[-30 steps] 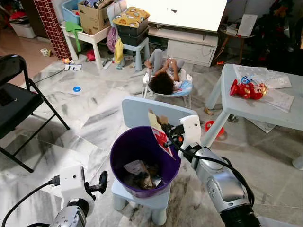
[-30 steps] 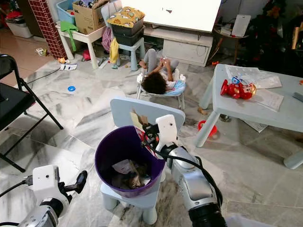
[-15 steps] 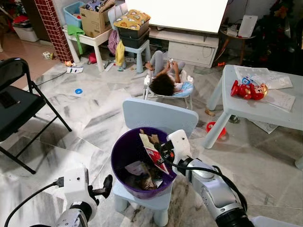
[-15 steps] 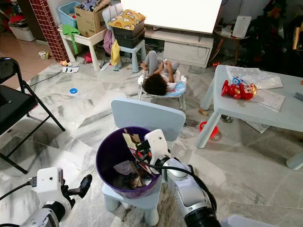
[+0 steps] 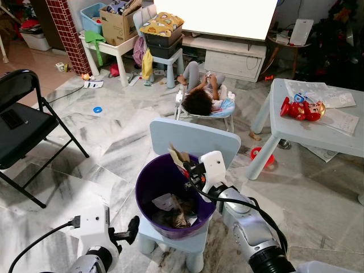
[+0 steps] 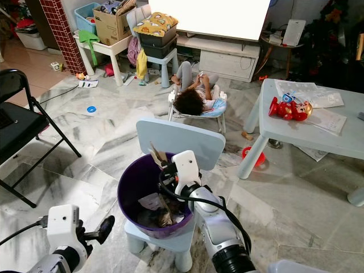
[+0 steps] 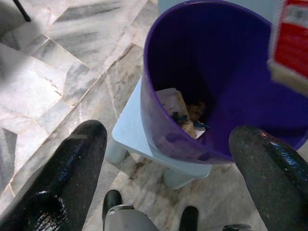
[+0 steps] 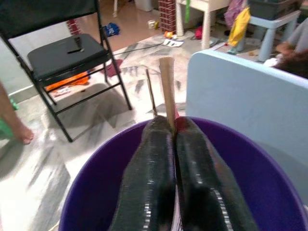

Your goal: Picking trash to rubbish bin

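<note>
Over one purple bin, right pincer clenched on one wrapper; left pincer spread.

Bin on chair, trash inside.

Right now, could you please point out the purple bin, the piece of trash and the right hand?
purple bin [image 5: 147,187]: left eye view, outer wall.
piece of trash [image 5: 178,154]: left eye view, upper end.
right hand [image 8: 173,144]: right wrist view, between fingertips.
</note>
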